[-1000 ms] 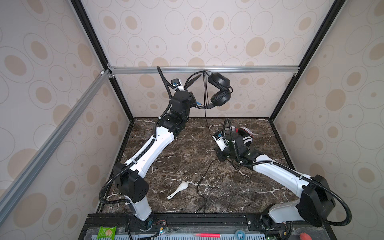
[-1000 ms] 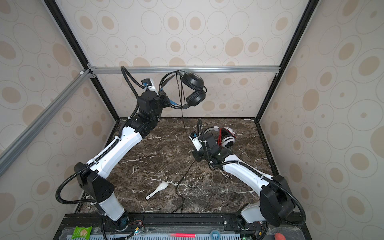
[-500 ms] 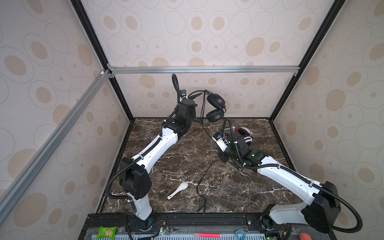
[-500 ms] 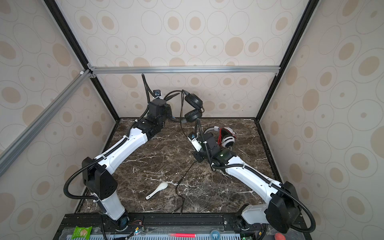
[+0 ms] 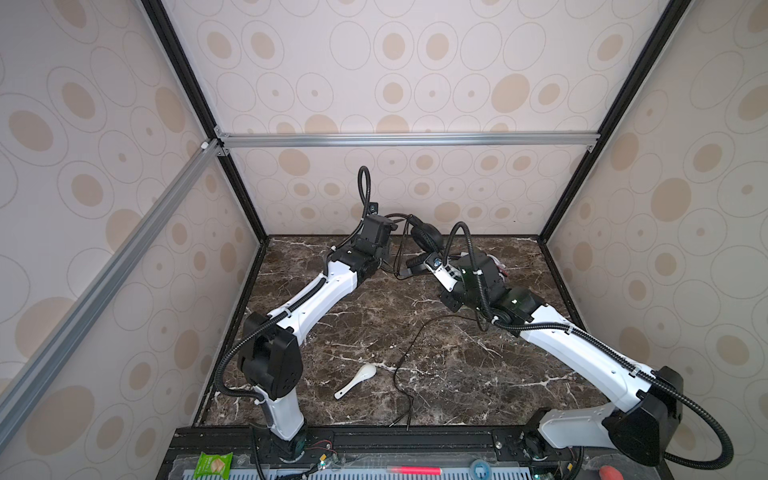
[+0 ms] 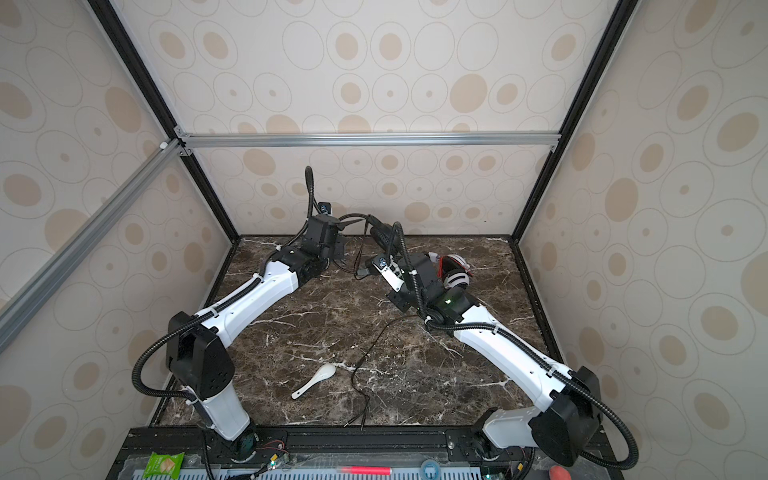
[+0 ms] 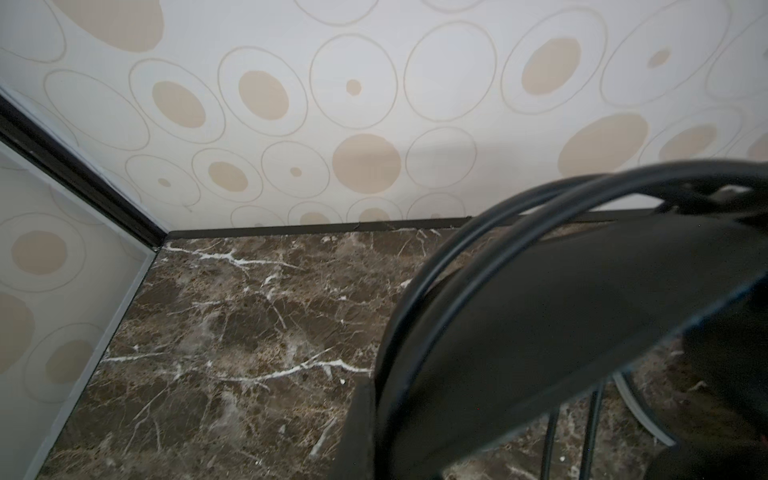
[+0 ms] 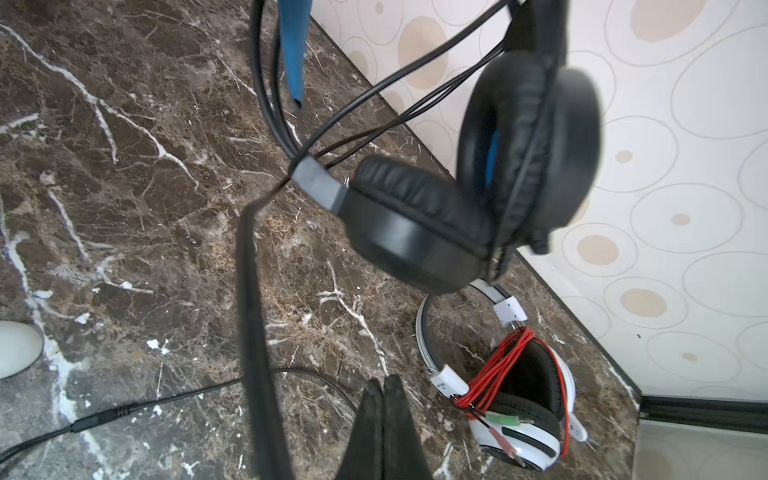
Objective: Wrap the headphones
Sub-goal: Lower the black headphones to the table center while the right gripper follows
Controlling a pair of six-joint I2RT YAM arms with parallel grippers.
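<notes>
Left arm bringing the black headphones down toward the marble table.

Top views: left gripper (image 5: 394,224) is clamping the black headphones (image 5: 426,237), now dropping from rail height to just above the table (image 5: 332,332); the thin black cable (image 5: 398,365) is trailing loose.
Left wrist: the headband (image 7: 540,316) is filling the frame.
Right wrist: right gripper (image 8: 384,403) is sitting closed, hold on the cable unclear; the white-and-black headphones (image 8: 519,436) are lying near the back wall, red cable (image 8: 498,365) already wound. Likely 1 of 2 pairs remaining.

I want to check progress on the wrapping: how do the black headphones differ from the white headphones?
The black headphones are held up above the table; the white headphones lie on it. The black pair's thin black cable trails loose over the table; the white pair's red cable is wound around it. Both are wired over-ear pairs.
</notes>
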